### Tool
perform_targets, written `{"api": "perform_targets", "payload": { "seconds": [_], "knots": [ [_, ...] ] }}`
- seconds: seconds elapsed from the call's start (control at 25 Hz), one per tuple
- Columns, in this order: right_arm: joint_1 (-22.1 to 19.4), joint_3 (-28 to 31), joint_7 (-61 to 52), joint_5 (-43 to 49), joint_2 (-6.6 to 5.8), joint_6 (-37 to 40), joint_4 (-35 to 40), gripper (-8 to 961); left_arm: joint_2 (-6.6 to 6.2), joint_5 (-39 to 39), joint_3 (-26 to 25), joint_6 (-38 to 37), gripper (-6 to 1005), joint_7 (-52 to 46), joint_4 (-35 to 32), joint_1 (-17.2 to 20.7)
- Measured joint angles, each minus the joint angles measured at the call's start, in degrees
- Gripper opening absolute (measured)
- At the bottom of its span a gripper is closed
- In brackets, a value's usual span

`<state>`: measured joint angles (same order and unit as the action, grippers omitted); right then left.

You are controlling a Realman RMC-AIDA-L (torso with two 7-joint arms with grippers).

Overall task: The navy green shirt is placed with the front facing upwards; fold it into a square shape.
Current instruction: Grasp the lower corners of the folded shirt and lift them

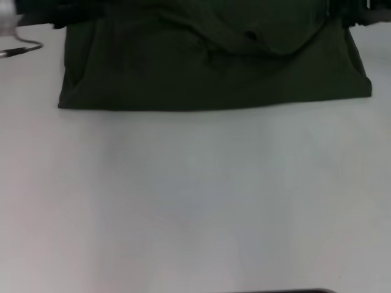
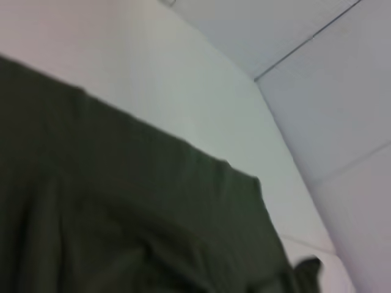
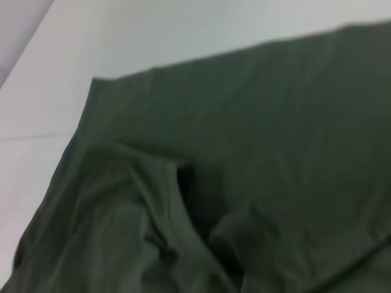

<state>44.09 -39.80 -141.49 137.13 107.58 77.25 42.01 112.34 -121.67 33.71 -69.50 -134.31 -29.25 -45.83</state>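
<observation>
The navy green shirt [image 1: 214, 73] lies across the far part of the white table [image 1: 195, 201], its plain green cloth showing and its near edge straight. A loose fold sags across its upper middle. No lettering shows. The left wrist view shows the shirt [image 2: 122, 213] close below with one straight edge and a corner. In the right wrist view the shirt [image 3: 244, 152] is bunched into creases near a corner. My left gripper [image 1: 36, 21] is above the shirt's left side and my right gripper [image 1: 365, 15] above its right side, both cut off by the picture's top edge.
A thin cable hangs beside the left arm's pale part [image 1: 6, 24]. Bare white table stretches from the shirt's near edge toward me. A dark strip [image 1: 293, 291] shows at the table's front edge. The table edge and floor [image 2: 342, 91] appear in the left wrist view.
</observation>
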Motion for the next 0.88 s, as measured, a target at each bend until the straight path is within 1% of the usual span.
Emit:
{"api": "perform_targets", "payload": {
  "seconds": [0.04, 0.12, 0.2, 0.24, 0.32, 0.36, 0.44, 0.56, 0.68, 0.88],
  "knots": [
    [-1.0, 0.5, 0.0, -0.1, 0.13, 1.9, 1.2, 839, -1.19, 0.0, 0.1, -2.8, 554, -0.9, -0.6, 1.0],
    [-2.9, 1.7, 0.0, -0.2, 0.40, 4.6, 3.7, 838, -2.74, 0.0, 0.2, -6.6, 554, -2.5, -1.9, 2.6],
    [-4.4, 2.7, 0.1, -0.4, 0.51, 5.9, 5.0, 837, -4.37, 0.0, 1.3, -9.9, 554, -4.8, -3.6, 4.6],
    [-5.0, 3.2, 0.1, -0.7, 0.51, 6.1, 5.4, 837, -4.80, -0.1, 2.1, -10.5, 554, -5.7, -4.1, 5.2],
    [-5.9, 4.0, 0.1, -2.0, 0.43, 6.7, 5.4, 836, -5.69, -0.5, 5.2, -10.9, 554, -8.1, -5.0, 6.3],
    [-6.3, 4.2, 0.2, -2.8, 0.37, 6.8, 5.4, 836, -5.84, -1.3, 6.4, -10.7, 554, -9.0, -5.1, 6.6],
    [-6.6, 4.2, 0.3, -3.7, 0.34, 7.2, 5.2, 835, -5.66, -3.7, 7.9, -10.1, 555, -10.4, -5.2, 6.7],
    [-6.7, 3.9, 0.2, -3.8, 0.31, 7.3, 5.1, 835, -4.39, -7.5, 8.3, -8.7, 555, -11.5, -4.9, 6.1],
    [-6.6, 3.7, 0.0, -3.6, 0.32, 7.5, 5.0, 835, -2.99, -11.5, 8.3, -5.4, 555, -14.6, -4.8, 5.5],
    [-6.6, 3.6, -0.1, -3.5, 0.57, 7.6, 4.9, 835, -1.70, -14.8, 8.5, -1.8, 553, -16.8, -4.7, 4.9]
  ]
}}
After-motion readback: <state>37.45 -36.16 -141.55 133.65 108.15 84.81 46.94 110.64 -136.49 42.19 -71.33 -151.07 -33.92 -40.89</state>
